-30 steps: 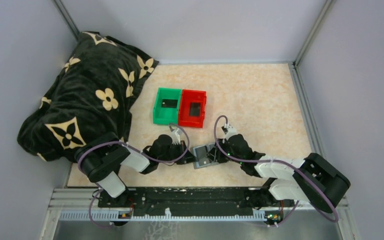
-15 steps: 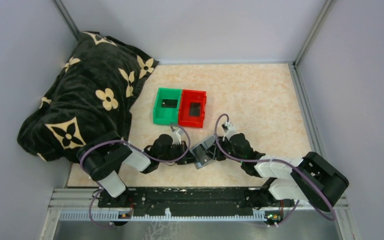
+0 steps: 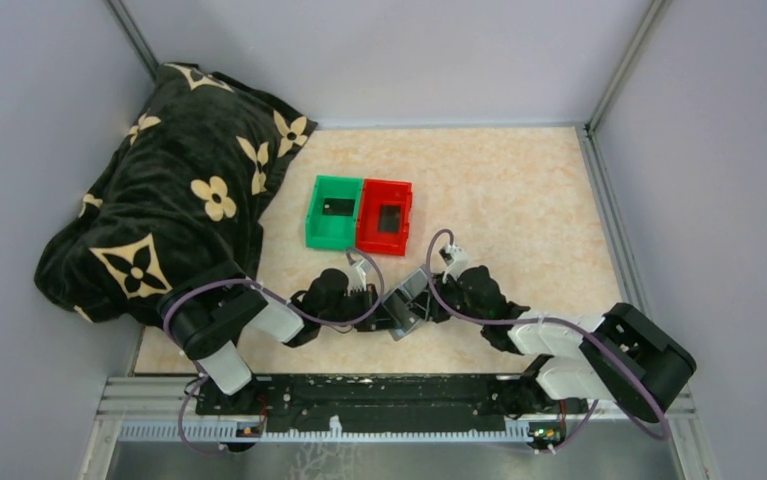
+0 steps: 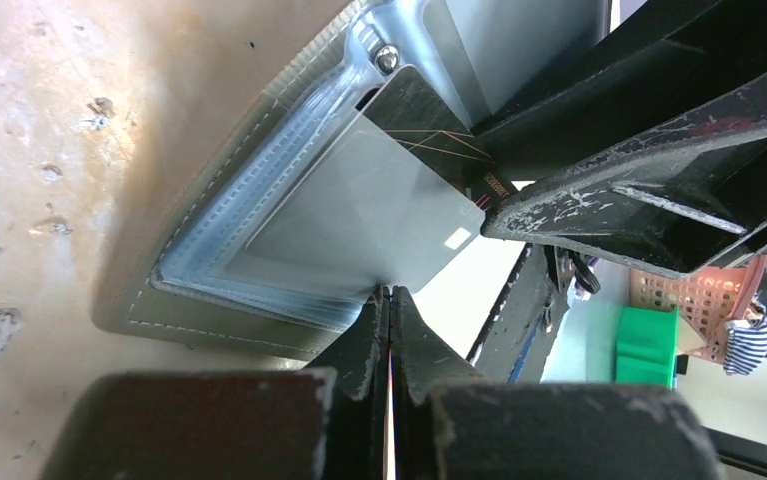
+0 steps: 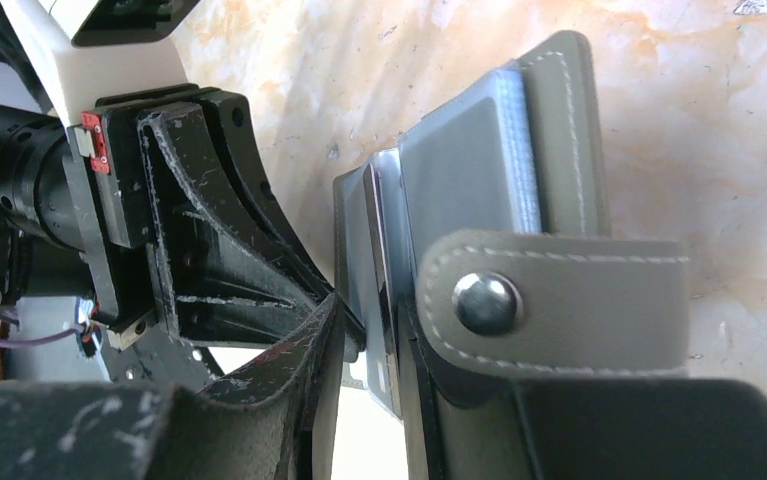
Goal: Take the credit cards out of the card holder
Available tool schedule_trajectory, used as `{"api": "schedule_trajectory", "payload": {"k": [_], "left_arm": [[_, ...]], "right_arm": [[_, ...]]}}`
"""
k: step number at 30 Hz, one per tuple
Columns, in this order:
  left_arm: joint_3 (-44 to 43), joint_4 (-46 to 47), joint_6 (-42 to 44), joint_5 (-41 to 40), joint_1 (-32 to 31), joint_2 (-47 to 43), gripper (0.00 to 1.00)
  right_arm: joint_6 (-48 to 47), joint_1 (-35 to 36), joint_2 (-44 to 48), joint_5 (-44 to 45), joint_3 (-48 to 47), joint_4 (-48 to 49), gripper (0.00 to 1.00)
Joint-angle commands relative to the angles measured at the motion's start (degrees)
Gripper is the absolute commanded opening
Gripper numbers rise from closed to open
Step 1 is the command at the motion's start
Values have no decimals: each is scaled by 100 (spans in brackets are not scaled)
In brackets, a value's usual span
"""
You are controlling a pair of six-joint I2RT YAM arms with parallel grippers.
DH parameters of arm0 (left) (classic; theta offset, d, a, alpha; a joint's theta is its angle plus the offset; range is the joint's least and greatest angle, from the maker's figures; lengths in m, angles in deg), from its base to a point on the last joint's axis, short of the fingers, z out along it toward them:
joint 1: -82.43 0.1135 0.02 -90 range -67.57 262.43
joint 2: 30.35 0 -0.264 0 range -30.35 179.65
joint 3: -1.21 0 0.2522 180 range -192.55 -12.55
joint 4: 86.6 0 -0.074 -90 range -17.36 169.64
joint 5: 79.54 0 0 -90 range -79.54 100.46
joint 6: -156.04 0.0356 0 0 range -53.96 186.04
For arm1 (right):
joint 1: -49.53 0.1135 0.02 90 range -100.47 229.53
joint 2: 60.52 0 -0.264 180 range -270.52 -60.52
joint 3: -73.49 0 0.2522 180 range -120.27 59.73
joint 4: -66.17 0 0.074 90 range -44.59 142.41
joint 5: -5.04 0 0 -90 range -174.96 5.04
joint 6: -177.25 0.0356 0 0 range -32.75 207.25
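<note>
The grey card holder (image 3: 406, 297) stands tipped up on its edge between my two grippers, near the table's front. My right gripper (image 3: 429, 300) is part open around its strap side; in the right wrist view the holder (image 5: 559, 150) with its snap strap (image 5: 486, 302) sits between the gripper's (image 5: 399, 380) fingers. My left gripper (image 4: 391, 295) is shut, its tips pinching the edge of a grey credit card (image 4: 359, 215) that sticks out of the holder's slotted panel (image 4: 159, 300). A darker card (image 4: 419, 110) lies behind it.
A green bin (image 3: 333, 212) and a red bin (image 3: 385, 217) stand side by side just beyond the grippers, each with a dark flat card inside. A black flowered blanket (image 3: 179, 190) fills the back left corner. Walls enclose the table.
The card holder has gone from lying flat to tipped up on edge as the right gripper raised its side. The left gripper has stayed shut at the holder's left edge.
</note>
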Motion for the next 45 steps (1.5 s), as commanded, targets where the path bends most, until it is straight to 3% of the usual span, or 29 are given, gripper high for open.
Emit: {"api": "schedule_trajectory", "payload": {"k": [1, 7, 11, 17, 45], "left_arm": [[-167, 3, 108, -351, 2, 147, 0], [-157, 24, 108, -342, 41, 137, 0], [-143, -20, 144, -348, 77, 88, 0], [-126, -12, 145, -338, 104, 72, 0], [-194, 37, 151, -192, 116, 194, 0]], "right_arm": [[-68, 178, 203, -1096, 82, -605, 26], [-162, 176, 415, -1188, 92, -932, 25], [-189, 171, 501, -1246, 112, -995, 18], [-183, 171, 514, -1207, 102, -1046, 0], [-642, -585, 2128, -454, -126, -2768, 0]]}}
